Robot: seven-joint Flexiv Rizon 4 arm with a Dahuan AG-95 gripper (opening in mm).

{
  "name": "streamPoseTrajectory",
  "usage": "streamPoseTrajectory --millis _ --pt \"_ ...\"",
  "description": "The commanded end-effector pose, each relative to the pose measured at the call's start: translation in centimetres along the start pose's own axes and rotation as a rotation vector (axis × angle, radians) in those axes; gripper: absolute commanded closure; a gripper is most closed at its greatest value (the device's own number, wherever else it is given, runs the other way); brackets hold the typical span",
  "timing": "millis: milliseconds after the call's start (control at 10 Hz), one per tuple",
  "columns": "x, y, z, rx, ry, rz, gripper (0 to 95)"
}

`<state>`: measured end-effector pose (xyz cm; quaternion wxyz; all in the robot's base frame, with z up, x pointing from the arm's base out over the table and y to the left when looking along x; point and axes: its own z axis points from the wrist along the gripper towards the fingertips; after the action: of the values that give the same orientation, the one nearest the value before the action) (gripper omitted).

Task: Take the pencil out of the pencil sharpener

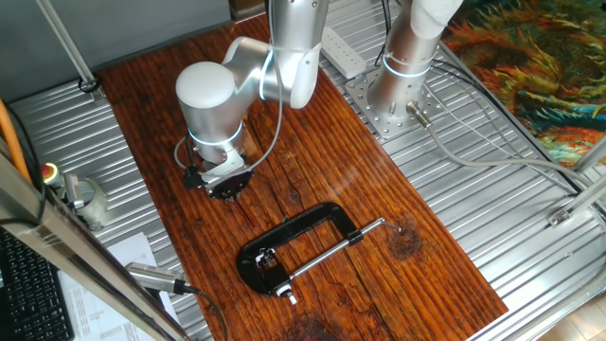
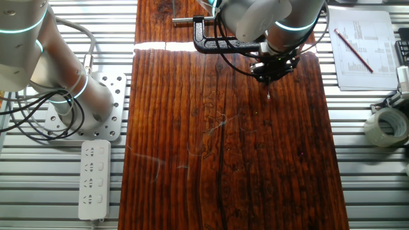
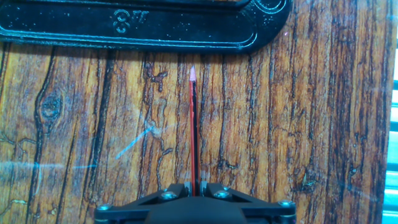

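Note:
My gripper (image 3: 194,186) is shut on the pencil (image 3: 194,134), a thin dark-red stick that points away from the fingers and ends in a sharpened pale tip. The tip stops just short of the black C-clamp (image 3: 143,28). In the other fixed view the gripper (image 2: 271,73) hangs over the wooden board and the pencil (image 2: 268,91) pokes down below it. In one fixed view the gripper (image 1: 227,183) is left of and behind the clamp (image 1: 294,244). A tiny pale piece, apparently the pencil sharpener (image 1: 268,256), sits in the clamp's mouth, apart from the pencil.
The wooden board (image 2: 223,160) lies on ribbed metal. A second arm's base (image 2: 83,105) and a white power strip (image 2: 92,179) stand on one side. A paper sheet with a red pen (image 2: 361,45) and a tape roll (image 2: 386,124) lie on the other.

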<state>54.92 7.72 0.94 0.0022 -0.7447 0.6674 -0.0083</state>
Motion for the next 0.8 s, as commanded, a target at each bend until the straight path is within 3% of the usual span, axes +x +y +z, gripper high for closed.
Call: streamPoseTrajectory --millis 100,300,400,800 --pt "0.0 -0.02 -0.01 0.001 0.002 -0.003 95.0" --pt "0.02 -0.02 -0.01 0.001 0.003 -0.007 95.0" --pt "0.02 -0.02 -0.01 0.0 0.003 -0.011 76.0" --pt "0.03 -0.02 -0.02 0.0 0.003 -0.009 76.0"
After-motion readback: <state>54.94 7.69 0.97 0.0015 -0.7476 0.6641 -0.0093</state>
